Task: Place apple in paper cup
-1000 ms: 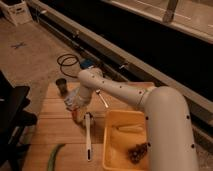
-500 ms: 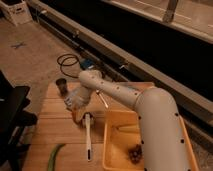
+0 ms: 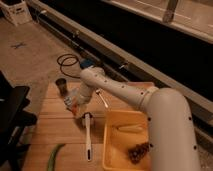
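My gripper (image 3: pixel 73 103) hangs low over the left part of the wooden table (image 3: pixel 55 127), at the end of the white arm that reaches in from the lower right. A small orange-red patch, the apple (image 3: pixel 75 107), shows right at the gripper's tip, close to the table top. I cannot tell whether it is held or resting. The paper cup is not clearly in view; the gripper covers the spot just beneath it.
A small dark grey cup (image 3: pixel 61 86) stands behind the gripper. A long white tool (image 3: pixel 87 136) lies in front of it. A yellow tray (image 3: pixel 116 150) sits at right, a long green vegetable (image 3: pixel 54 155) at the front left, a black chair (image 3: pixel 12 117) beside the table.
The gripper stays low over the same spot on the table. The arm's elbow has shifted slightly; nothing on the table has moved.
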Robot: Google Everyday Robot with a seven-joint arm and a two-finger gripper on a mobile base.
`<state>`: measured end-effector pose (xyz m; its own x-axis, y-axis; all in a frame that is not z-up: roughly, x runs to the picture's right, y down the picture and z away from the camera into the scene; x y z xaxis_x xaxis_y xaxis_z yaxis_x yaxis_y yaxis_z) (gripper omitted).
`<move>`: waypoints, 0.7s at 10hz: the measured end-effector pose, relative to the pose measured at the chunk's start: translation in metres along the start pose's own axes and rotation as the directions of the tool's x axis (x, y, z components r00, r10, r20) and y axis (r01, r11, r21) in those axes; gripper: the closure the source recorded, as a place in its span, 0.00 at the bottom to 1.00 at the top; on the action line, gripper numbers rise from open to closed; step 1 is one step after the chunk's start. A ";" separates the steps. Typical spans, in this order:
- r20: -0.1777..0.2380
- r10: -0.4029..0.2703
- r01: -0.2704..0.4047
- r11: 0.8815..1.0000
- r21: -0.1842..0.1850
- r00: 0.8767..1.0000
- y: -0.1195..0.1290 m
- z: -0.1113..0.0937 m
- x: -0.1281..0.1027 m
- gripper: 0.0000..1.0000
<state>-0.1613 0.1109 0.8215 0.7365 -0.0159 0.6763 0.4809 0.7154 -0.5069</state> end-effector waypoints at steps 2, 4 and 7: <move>-0.036 -0.007 0.009 0.998 0.055 0.999 -0.001 -0.032 0.001 1.00; -0.100 0.022 -0.009 0.993 0.122 0.995 -0.001 -0.074 0.021 1.00; -0.210 0.102 -0.060 0.978 0.198 0.972 0.003 -0.139 0.068 1.00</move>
<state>-0.0436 0.0150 0.7922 0.8651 -0.0886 0.4937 0.3319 0.8391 -0.4310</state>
